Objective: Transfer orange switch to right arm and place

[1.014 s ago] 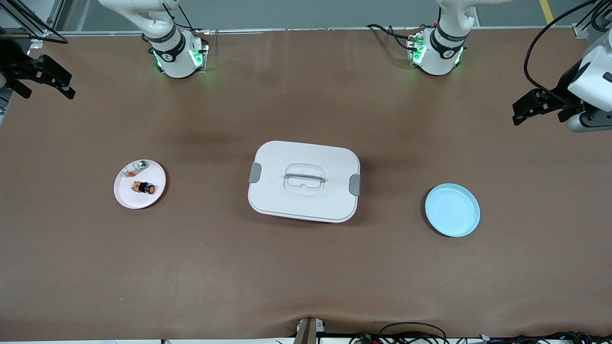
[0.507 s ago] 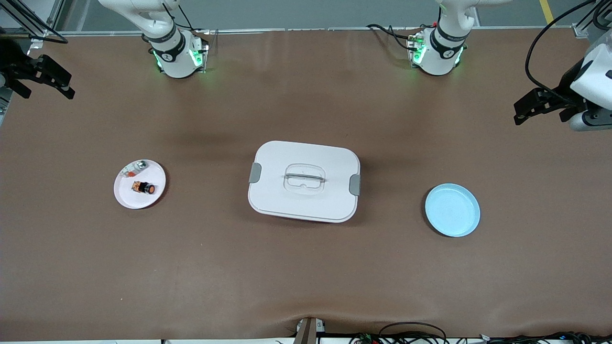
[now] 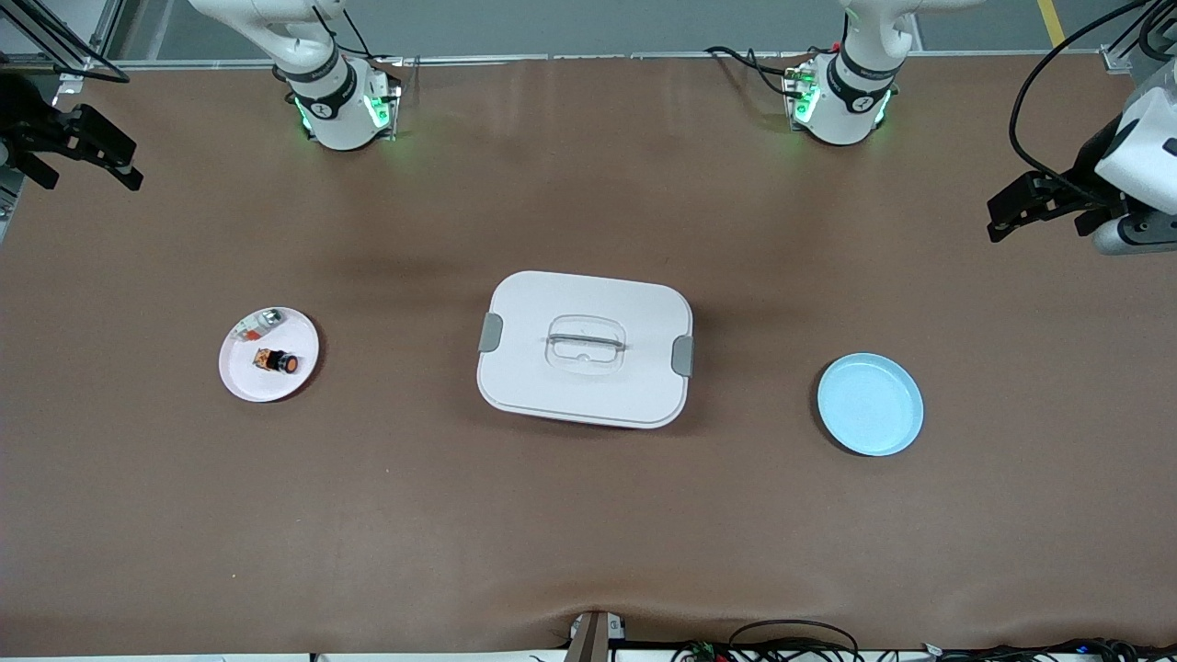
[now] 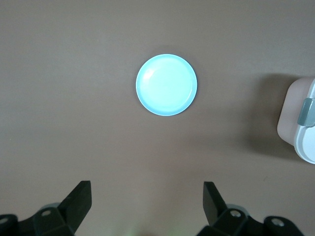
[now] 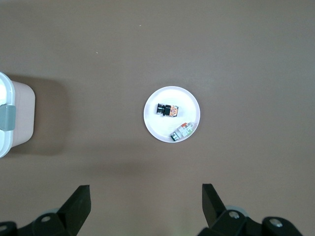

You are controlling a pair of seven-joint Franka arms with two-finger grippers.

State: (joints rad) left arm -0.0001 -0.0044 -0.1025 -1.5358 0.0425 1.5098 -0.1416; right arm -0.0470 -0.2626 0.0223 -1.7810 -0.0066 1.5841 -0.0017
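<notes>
The orange switch point(image 3: 277, 361) lies on its side on a small white plate point(image 3: 246, 377) toward the right arm's end of the table. It also shows in the right wrist view point(image 5: 167, 109) on that plate point(image 5: 156, 129). My right gripper point(image 3: 90, 173) is open and empty, high over the table's edge at the right arm's end; the right wrist view point(image 5: 146, 196) shows its jaws wide apart. My left gripper point(image 3: 1037, 221) is open and empty, high over the left arm's end of the table; the left wrist view point(image 4: 146, 194) shows it open too.
A small silver-and-clear part point(image 3: 258, 323) shares the white plate point(image 5: 181, 132). A white lidded box point(image 3: 585, 348) with grey clips stands mid-table. An empty light-blue plate point(image 3: 870, 405) sits toward the left arm's end and shows in the left wrist view point(image 4: 167, 84).
The left gripper has shifted very slightly and come back. The switch, the plates and the box have not moved.
</notes>
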